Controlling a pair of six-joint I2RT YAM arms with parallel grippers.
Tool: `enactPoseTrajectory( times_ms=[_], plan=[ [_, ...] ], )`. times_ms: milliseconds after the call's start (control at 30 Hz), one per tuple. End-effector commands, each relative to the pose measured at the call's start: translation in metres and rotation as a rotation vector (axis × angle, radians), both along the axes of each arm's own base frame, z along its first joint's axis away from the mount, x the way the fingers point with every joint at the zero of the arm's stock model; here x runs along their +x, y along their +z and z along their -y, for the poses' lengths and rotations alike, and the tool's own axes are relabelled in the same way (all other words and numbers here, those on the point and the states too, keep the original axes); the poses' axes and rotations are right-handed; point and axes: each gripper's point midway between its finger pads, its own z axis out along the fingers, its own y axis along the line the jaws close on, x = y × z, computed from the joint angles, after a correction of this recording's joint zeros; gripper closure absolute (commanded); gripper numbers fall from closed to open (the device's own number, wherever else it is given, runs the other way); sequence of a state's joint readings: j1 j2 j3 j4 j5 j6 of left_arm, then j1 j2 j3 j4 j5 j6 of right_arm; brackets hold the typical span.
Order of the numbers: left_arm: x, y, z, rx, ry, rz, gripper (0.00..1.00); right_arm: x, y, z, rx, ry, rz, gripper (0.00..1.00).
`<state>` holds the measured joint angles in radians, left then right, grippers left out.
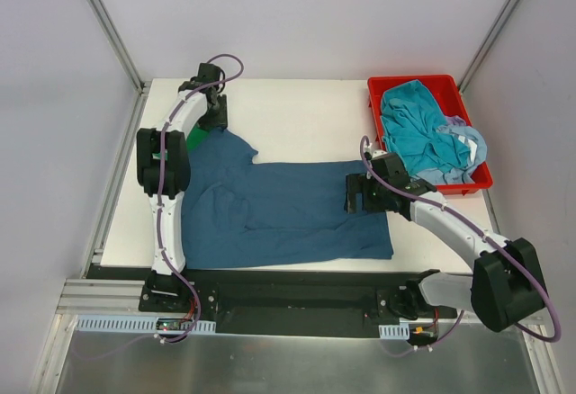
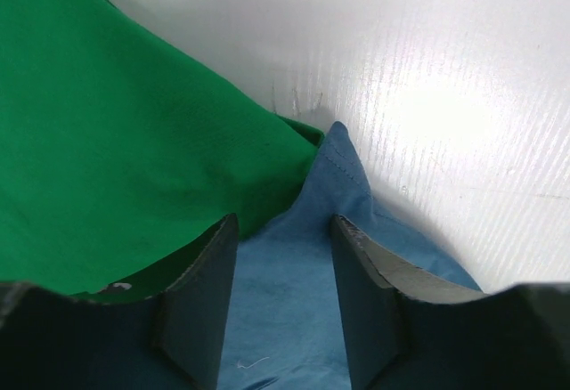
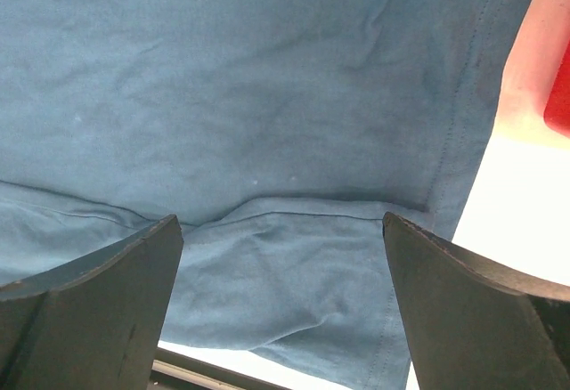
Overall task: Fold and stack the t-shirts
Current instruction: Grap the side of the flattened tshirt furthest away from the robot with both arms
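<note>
Currently: blue shirt (image 1: 279,210) flat by the table's (image 1: 306,115) near edge for folding; left gripper (image 2: 285,225) half-open astride its sleeve (image 2: 338,167), right gripper (image 3: 280,221) wide open above.

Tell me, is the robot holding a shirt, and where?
Nothing is gripped yet. The left gripper straddles the sleeve tip of the navy t-shirt, jaws apart; the right gripper hangs open above it.

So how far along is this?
Possibly done: bright green cotton t-shirt at the far corner. In hand: dark blue cotton t-shirt, spread out, left tool at its sleeve tip, right tool open by its hem. Left: teal shirt and pale blue shirt in the red plastic bin.
</note>
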<state>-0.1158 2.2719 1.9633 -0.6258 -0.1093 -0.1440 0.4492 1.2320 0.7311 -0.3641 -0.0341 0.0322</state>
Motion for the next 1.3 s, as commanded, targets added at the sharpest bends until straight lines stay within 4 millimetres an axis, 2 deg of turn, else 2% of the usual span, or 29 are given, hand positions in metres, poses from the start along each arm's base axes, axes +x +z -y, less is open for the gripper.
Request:
enactPoseTrajectory(
  times_ms=[0, 133, 200, 333, 367, 400, 667, 800, 967, 1133, 1200, 1267],
  plan=[
    [-0.001, 0.013, -0.008, 0.010, 0.013, 0.015, 0.56, 0.012, 0.012, 0.001, -0.010, -0.014, 0.030, 0.04],
    [-0.003, 0.021, -0.006, 0.000, 0.013, 0.028, 0.68, 0.011, 0.010, 0.001, -0.015, -0.016, 0.026, 0.04],
    [-0.003, 0.023, -0.006, 0.000, 0.017, 0.032, 0.78, 0.011, 0.010, 0.002, -0.014, -0.019, 0.025, 0.04],
    [-0.003, 0.022, -0.005, 0.000, 0.012, 0.030, 0.91, 0.010, 0.010, 0.002, -0.014, -0.018, 0.024, 0.04],
    [-0.003, 0.023, -0.005, -0.001, 0.012, 0.031, 0.98, 0.009, 0.010, 0.002, -0.014, -0.020, 0.023, 0.04],
    [-0.003, 0.023, -0.005, -0.001, 0.013, 0.030, 1.00, 0.013, 0.010, 0.007, -0.036, -0.041, 0.038, 0.04],
    [-0.010, 0.043, 0.000, -0.017, -0.013, 0.059, 1.00, 0.023, 0.025, 0.007, -0.028, -0.089, 0.072, 0.04],
    [-0.022, 0.051, -0.001, -0.036, 0.045, 0.062, 1.00, 0.046, 0.042, 0.007, -0.020, -0.191, 0.126, 0.04],
    [-0.046, 0.058, 0.000, -0.057, 0.108, 0.067, 1.00, 0.083, 0.048, 0.010, -0.065, -0.330, 0.159, 0.04],
    [-0.069, 0.068, 0.009, -0.106, 0.107, 0.103, 1.00, 0.123, 0.042, 0.030, -0.225, -0.523, 0.170, 0.01],
    [-0.078, 0.069, 0.012, -0.114, 0.108, 0.109, 1.00, 0.141, 0.042, 0.030, -0.268, -0.558, 0.185, 0.04],
    [-0.087, 0.071, 0.016, -0.123, 0.098, 0.118, 1.00, 0.156, 0.031, 0.031, -0.317, -0.582, 0.178, 0.07]
  ],
)
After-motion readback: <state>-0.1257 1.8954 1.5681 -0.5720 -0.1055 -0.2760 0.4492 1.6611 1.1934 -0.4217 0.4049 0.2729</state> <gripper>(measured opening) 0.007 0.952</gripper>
